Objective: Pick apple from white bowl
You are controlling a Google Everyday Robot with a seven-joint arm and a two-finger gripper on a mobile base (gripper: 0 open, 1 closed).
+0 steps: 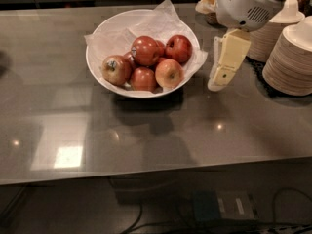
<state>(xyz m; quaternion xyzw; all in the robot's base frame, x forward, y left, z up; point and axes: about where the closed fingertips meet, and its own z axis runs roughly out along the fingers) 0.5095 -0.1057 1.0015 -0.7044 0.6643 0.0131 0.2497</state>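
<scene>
The white bowl (105,35), lined with crumpled white paper, stands on the grey table at the upper middle of the camera view. It holds several apples. The glossy deep-red apple (146,50) with a small pale sticker lies on top at the centre. A duller stickered apple (116,69) is at the left and a pale yellow-orange one (169,73) at the front right. My gripper (216,83) hangs point-down just right of the bowl's rim, well above the table and outside the bowl. It touches no apple.
Stacks of beige paper bowls (292,65) with white lids stand at the right edge, close behind my gripper. A tan item (208,6) sits at the back beyond the arm. The table's front edge (156,172) runs across the lower part; cables lie underneath.
</scene>
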